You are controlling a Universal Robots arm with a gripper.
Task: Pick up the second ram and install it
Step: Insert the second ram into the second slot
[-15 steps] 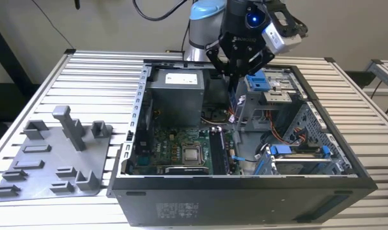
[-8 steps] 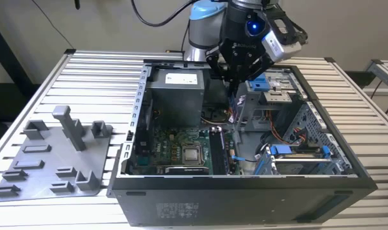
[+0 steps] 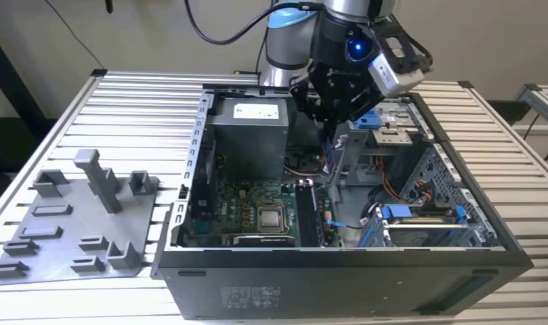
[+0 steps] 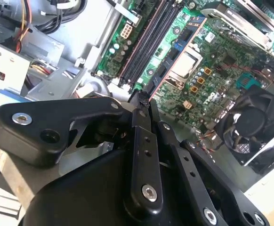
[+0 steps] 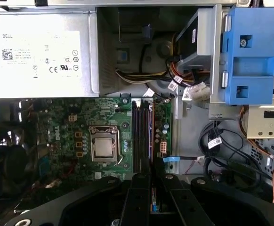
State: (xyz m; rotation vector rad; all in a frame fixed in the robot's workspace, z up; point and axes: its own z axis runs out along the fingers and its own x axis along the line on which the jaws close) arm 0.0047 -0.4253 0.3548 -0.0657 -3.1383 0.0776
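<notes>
Exterior view: gripper (image 3: pixel 332 120) hangs above the open computer case (image 3: pixel 346 284), over its middle, nearer the far wall than the near wall.
End effector: fingers (image 5: pixel 139 193) narrow, pinched on a thin dark strip, judged to be the second ram (image 5: pixel 152 201).
Ram position: clear of the green board (image 5: pixel 57 122), edge-on in the first wrist view, in line with the black slots (image 5: pixel 141 136).
Step in hand: judged as carry and alignment; strip not yet seated.
Slot state: occupancy cannot be told.
Next move requirement: likely 1 straight descent, strip edge parallel to the slot, even pressure at both ends.
Hazard: blue-tagged cable (image 5: pixel 171 160) just beside the slots.
</notes>
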